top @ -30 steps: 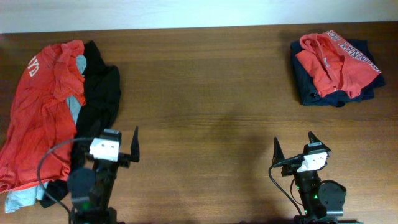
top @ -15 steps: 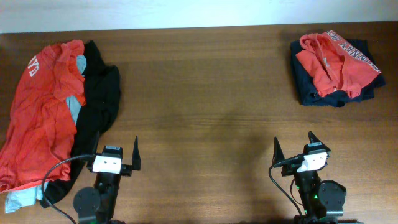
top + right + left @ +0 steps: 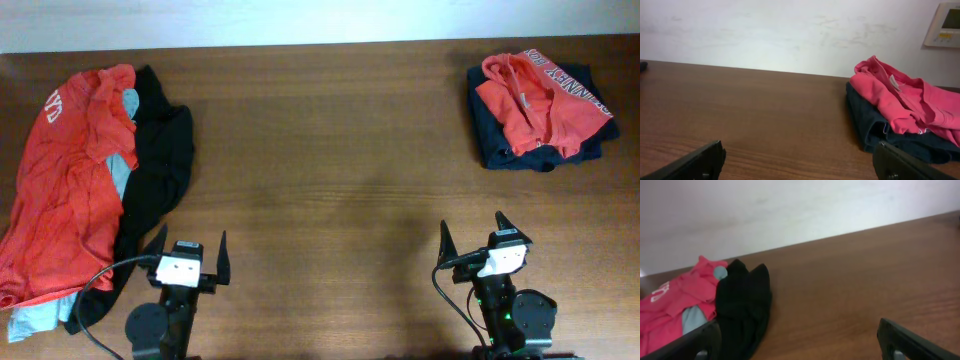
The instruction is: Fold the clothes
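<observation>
Red-black clothes heap (image 3: 70, 180) 10 o'clock of left gripper (image 3: 190, 248), near | folded stack (image 3: 540, 115) 1 o'clock of right gripper (image 3: 473, 230), well apart | all fingers spread

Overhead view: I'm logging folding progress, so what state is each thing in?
Left pile: unfolded, crumpled heap.
Navy piece: looks folded, lying flat.
Orange-red top: rumpled, lying on the navy piece.
Left tool: open, empty.
Right tool: open, empty.

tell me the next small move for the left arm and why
Probably reach the left end effector forward and left to the black garment: its jaws stand open and empty, and that crumpled piece lies nearest it on the unfolded pile.
</observation>
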